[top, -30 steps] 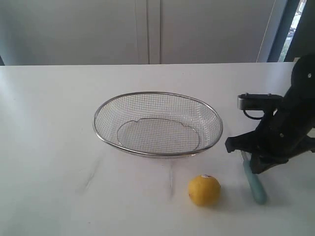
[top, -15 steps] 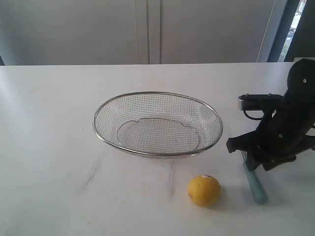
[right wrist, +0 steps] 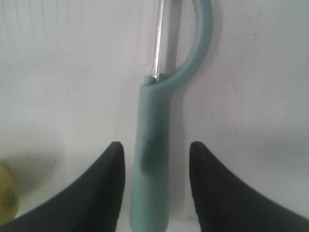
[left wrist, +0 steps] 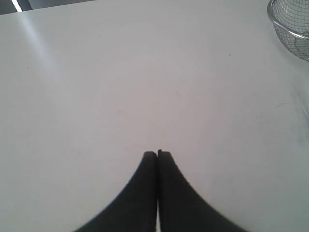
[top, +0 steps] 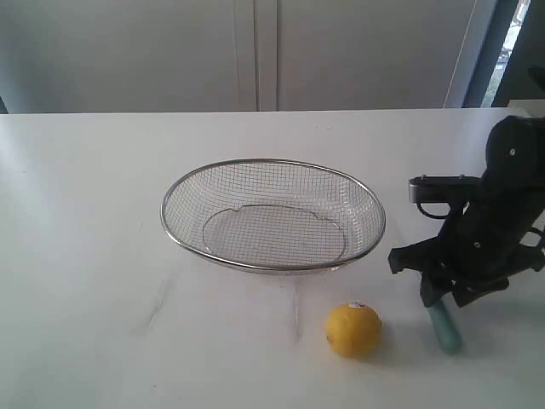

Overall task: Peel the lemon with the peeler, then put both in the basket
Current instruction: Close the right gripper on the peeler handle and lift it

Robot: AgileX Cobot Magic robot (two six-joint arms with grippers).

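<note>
The yellow lemon (top: pixel 352 329) with a white sticker on top rests on the white table in front of the wire mesh basket (top: pixel 272 214). To its right lies the teal peeler (top: pixel 444 328), mostly covered by my right gripper (top: pixel 438 294). Seen from the right wrist, the peeler's handle (right wrist: pixel 153 159) lies between the two spread black fingers of the open right gripper (right wrist: pixel 156 147), with gaps on both sides; a sliver of lemon (right wrist: pixel 7 200) shows at the frame edge. My left gripper (left wrist: pixel 157 153) is shut and empty over bare table.
The basket holds nothing. Its rim (left wrist: pixel 289 26) shows in a corner of the left wrist view. The table's far edge meets a grey wall; the right arm's black body (top: pixel 498 213) stands at the right edge.
The right gripper has shifted slightly left and lower over the peeler, covering more of its handle. Lemon, basket and peeler have not moved.
</note>
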